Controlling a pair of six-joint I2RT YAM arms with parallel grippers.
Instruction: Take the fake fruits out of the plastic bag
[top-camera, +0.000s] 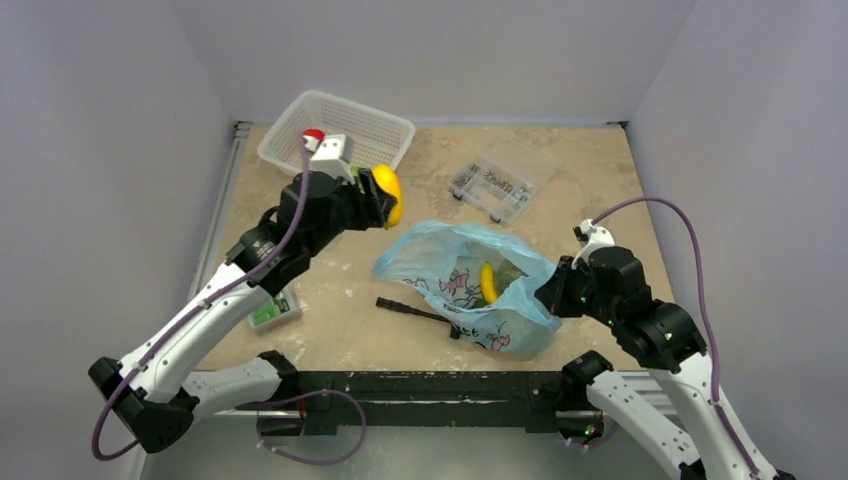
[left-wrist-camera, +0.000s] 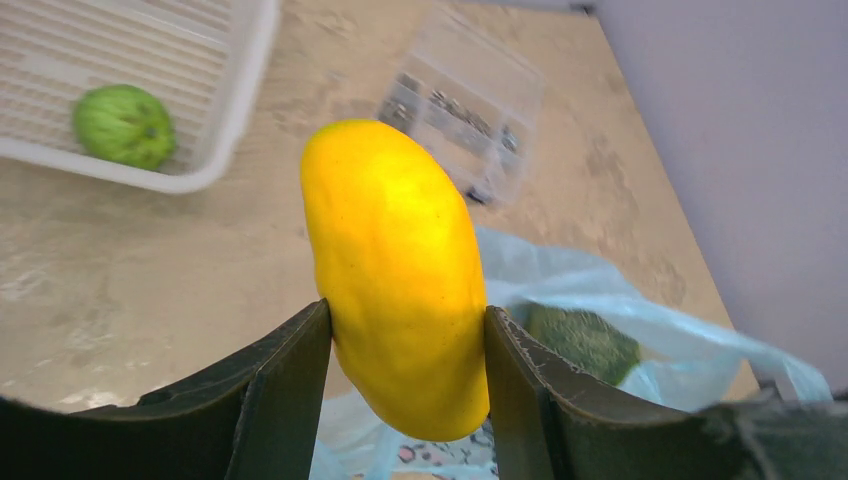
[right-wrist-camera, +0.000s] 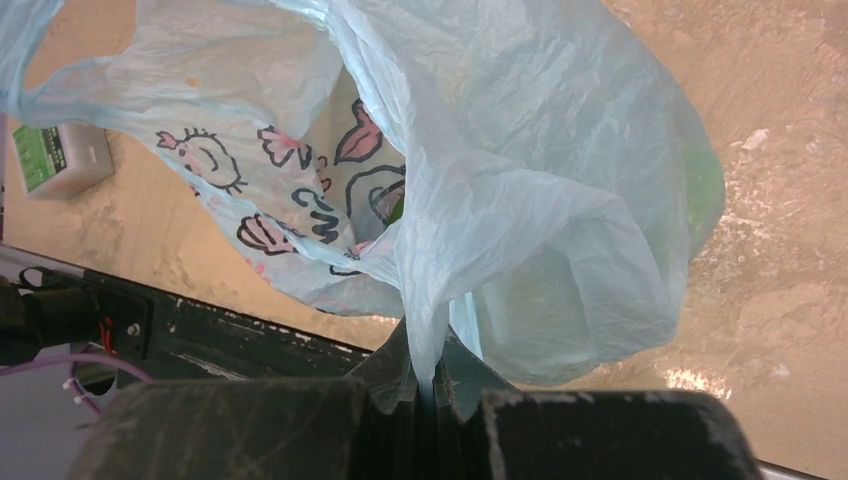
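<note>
Far left: the white mesh basket (top-camera: 392, 121) stands at the back of the table, with one green, bumpy round fruit (left-wrist-camera: 123, 125) lying inside it.

Left gripper (top-camera: 378, 203): closed around the orange-yellow oval fruit (top-camera: 388, 194), gripped at its lower half. The skin is matte, finely dimpled and hard-looking. Its long axis runs out past the fingertips, crosswise to the grip. The fruit hangs clear of the table, just beside the basket's right rim. In my judgement the basket is the drop point. It lies a short way left of and beyond the fruit, and the left arm is far the nearer.

Centre: the plastic bag (top-camera: 435, 258) is thin, crinkled, light blue film with pink and dark cartoon print. Its mouth gapes toward the left. Inside lie a yellow banana (top-camera: 488, 282) and a rough green fruit (top-camera: 512, 273).

Right gripper (top-camera: 547, 291): pinched tight on a gathered fold of the bag's right edge, lifting it.
</note>
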